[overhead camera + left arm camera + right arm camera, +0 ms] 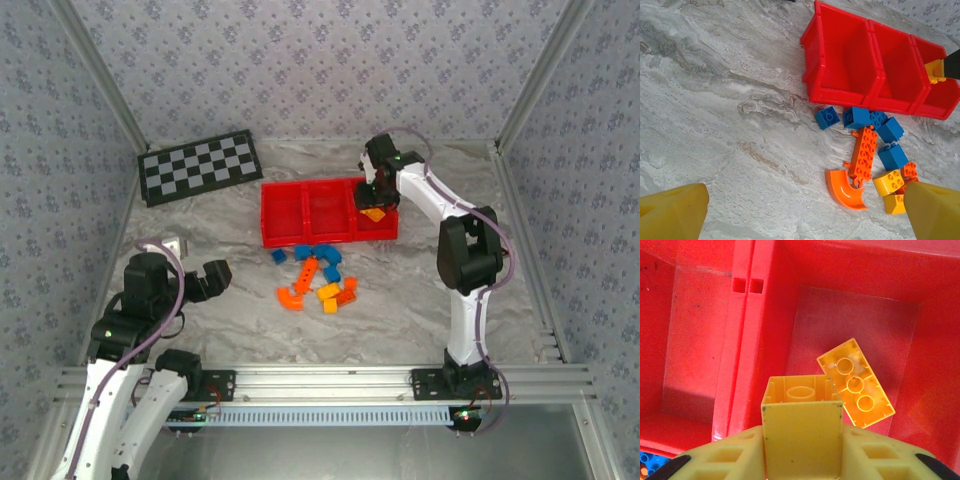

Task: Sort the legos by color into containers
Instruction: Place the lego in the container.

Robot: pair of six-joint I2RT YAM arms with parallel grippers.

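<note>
Three joined red containers stand mid-table. My right gripper hangs over the right-hand container, shut on a yellow brick held hollow side out. A second yellow brick lies upside down on that container's floor. Loose legos lie in front of the containers: blue ones, a long orange plate, a curved orange piece, yellow bricks and an orange-red one. My left gripper is open, well left of the pile, with nothing between its fingers.
A black-and-white checkered board lies at the back left. Patterned walls with metal posts close the table in on three sides, and an aluminium rail runs along the near edge. A small white object sits by the left arm.
</note>
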